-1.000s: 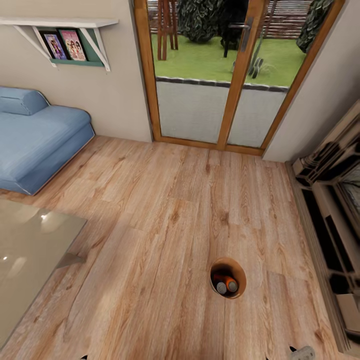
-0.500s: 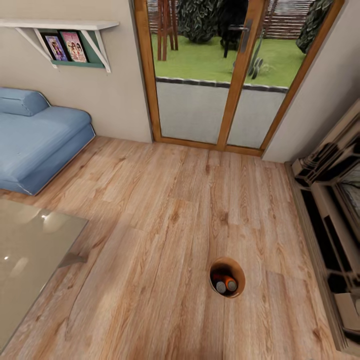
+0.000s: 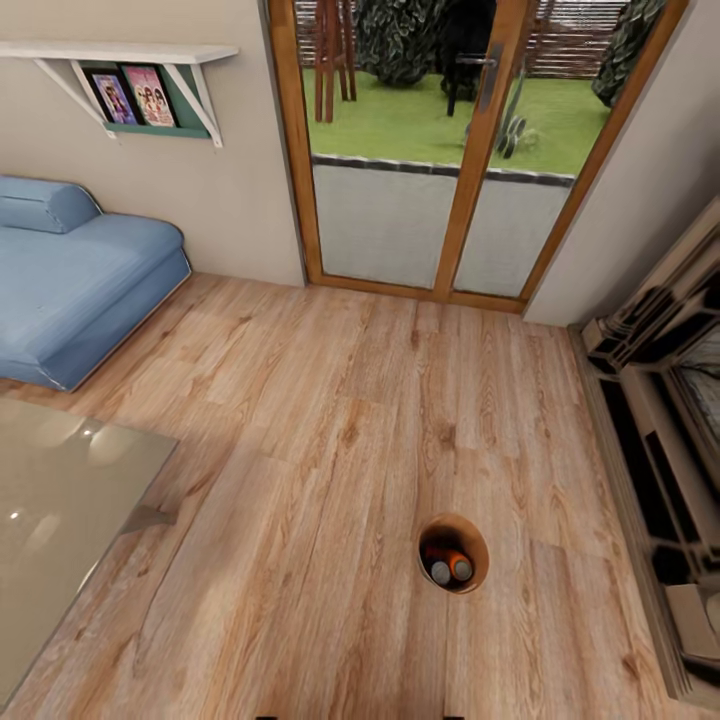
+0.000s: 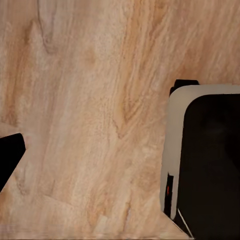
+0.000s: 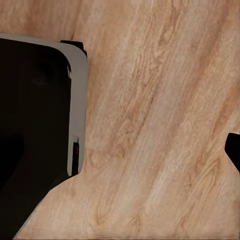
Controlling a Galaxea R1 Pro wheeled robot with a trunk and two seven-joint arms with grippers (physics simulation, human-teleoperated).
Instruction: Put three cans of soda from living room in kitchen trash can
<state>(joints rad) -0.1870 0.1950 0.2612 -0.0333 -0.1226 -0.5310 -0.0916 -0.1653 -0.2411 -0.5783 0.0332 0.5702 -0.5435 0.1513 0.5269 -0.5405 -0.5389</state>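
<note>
In the head view, going from left to right, the blue sofa (image 3: 75, 275) is at the left edge, the glass low surface (image 3: 60, 510) fills the lower left, the wood-framed glass doors (image 3: 440, 150) are at the top centre, and the trash can (image 3: 453, 522) stands alone on the plank floor (image 3: 300, 450) at lower centre-right. Inside it lie at least two soda cans (image 3: 448, 566) with orange bodies and grey tops; I cannot tell whether a third is there. I judge that the collecting step is mostly done, and the next move calls for checking for the third can, then carrying the trash can to the kitchen. The wrist views add the robot base (image 4: 210, 160) above the floor. Whether either hand is open or closed, I cannot tell.
</note>
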